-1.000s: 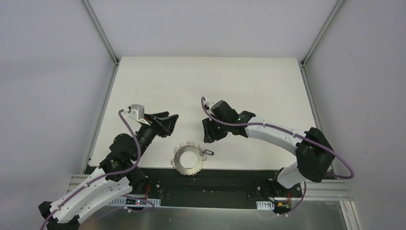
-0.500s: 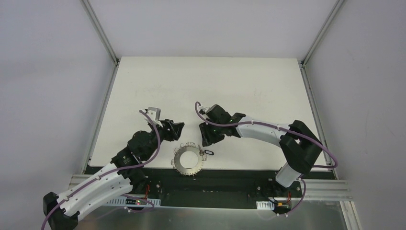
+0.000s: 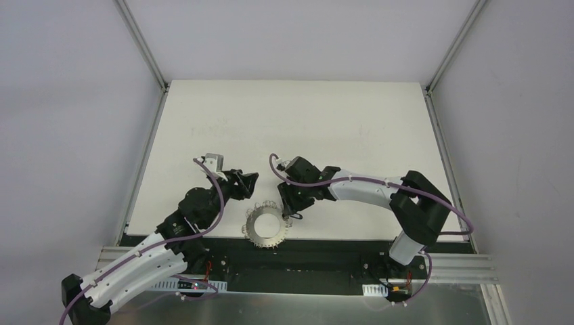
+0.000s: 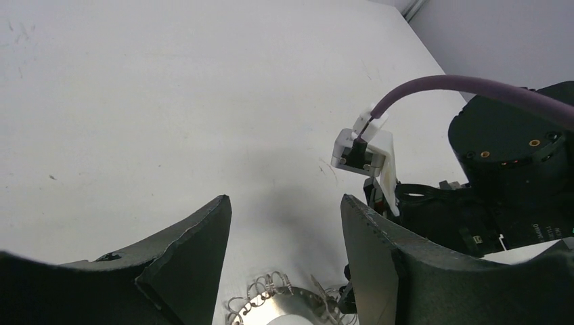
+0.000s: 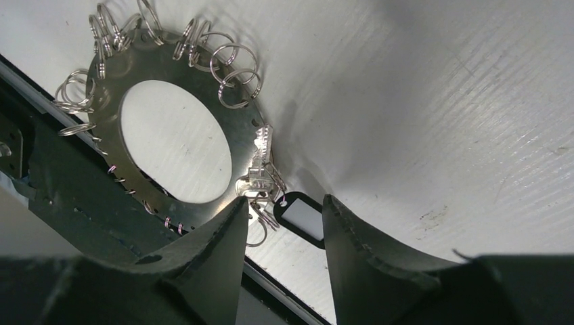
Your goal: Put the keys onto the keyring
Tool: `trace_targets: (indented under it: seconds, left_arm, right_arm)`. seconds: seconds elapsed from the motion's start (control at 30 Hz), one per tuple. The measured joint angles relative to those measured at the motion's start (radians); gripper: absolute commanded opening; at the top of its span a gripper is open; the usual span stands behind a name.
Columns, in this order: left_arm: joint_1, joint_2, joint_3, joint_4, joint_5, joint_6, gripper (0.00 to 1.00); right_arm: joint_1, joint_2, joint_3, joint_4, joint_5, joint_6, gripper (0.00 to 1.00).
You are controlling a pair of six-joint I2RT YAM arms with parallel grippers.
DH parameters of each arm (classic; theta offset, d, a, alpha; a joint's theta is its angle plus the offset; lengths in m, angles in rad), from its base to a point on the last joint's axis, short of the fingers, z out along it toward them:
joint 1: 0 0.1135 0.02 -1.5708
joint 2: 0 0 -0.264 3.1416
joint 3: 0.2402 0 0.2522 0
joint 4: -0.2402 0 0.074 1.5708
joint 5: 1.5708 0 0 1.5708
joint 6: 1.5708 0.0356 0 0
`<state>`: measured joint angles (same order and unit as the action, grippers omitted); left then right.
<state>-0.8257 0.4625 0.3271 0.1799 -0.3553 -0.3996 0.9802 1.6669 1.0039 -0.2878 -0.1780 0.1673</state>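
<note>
The keyring (image 3: 265, 227) is a silvery ring with a wide hole and wire loops on its rim, lying flat at the table's near edge. In the right wrist view the keyring (image 5: 112, 122) has a silver key (image 5: 260, 159) and a black tag with a pale inset (image 5: 301, 220) lying against its rim. My right gripper (image 5: 285, 199) is open, its jaws either side of the tag and just above it; in the top view it (image 3: 292, 204) partly covers the tag (image 3: 296, 217). My left gripper (image 3: 248, 183) is open and empty, just beyond the ring's far left rim (image 4: 284, 313).
The black strip of the table's near edge (image 5: 61, 203) runs right beside the ring. The right arm's wrist and purple cable (image 4: 508, 169) sit close to the right of my left gripper (image 4: 284, 203). White tabletop (image 3: 304, 122) stretches behind both grippers.
My right gripper has moved nearer, down over the key tag. My left gripper has come down, close to the ring. The ring has not moved.
</note>
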Motion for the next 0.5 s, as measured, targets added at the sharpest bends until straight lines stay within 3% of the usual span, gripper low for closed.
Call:
trace_targets:
  seconds: [0.5]
  left_arm:
    - [0.0,-0.013,-0.006,-0.004,-0.018,0.0,0.61]
  right_arm:
    - [0.013,0.041,0.0,0.008,0.035,0.012,0.4]
